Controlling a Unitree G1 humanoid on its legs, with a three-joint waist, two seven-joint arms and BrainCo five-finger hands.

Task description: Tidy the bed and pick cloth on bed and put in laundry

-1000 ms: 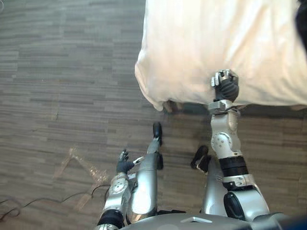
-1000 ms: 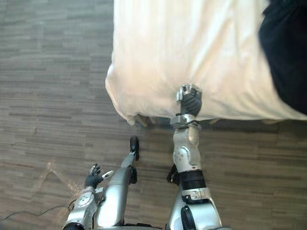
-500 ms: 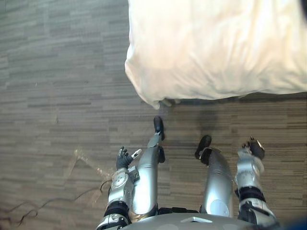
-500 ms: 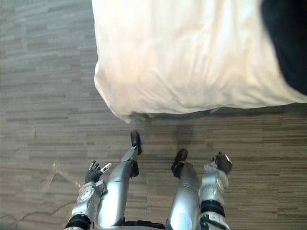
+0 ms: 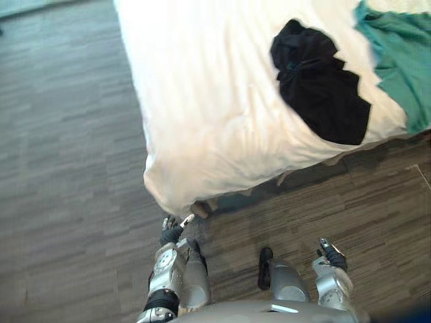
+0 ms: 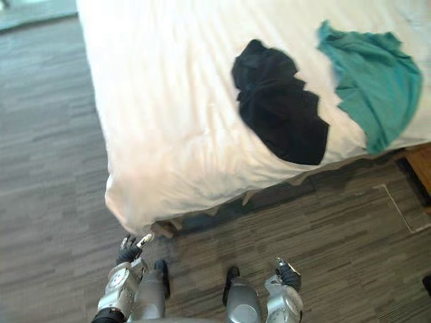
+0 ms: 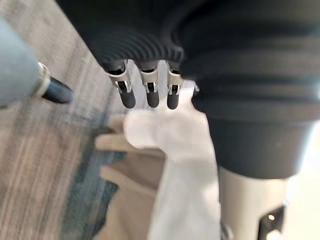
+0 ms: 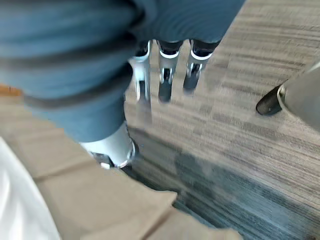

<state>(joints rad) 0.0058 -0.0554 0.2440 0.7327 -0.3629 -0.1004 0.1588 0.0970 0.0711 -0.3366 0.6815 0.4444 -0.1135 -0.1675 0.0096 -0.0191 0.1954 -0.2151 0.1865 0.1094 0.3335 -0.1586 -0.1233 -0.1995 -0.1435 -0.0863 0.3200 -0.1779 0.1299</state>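
Note:
A crumpled black cloth (image 5: 316, 87) lies on the white bed cover (image 5: 202, 101), close to the near edge. To its right a teal cloth (image 6: 374, 77) lies spread out. My left hand (image 5: 173, 230) hangs low by the bed's near corner, and its fingers (image 7: 146, 92) are straight and empty, with the cover's corner just past them. My right hand (image 5: 331, 254) hangs low over the floor, well short of the bed. Its fingers (image 8: 166, 82) are straight and hold nothing.
Grey wood-look floor (image 5: 67, 168) runs along the bed's left side and in front of it. The bed's beige cloth skirt shows under the cover at the near corner. A brown wooden piece (image 6: 421, 168) stands at the far right by the bed.
My right hand let go of the bed cover's edge, dropped to my side and opened. The camera has swung, bringing the black and teal cloths into sight.

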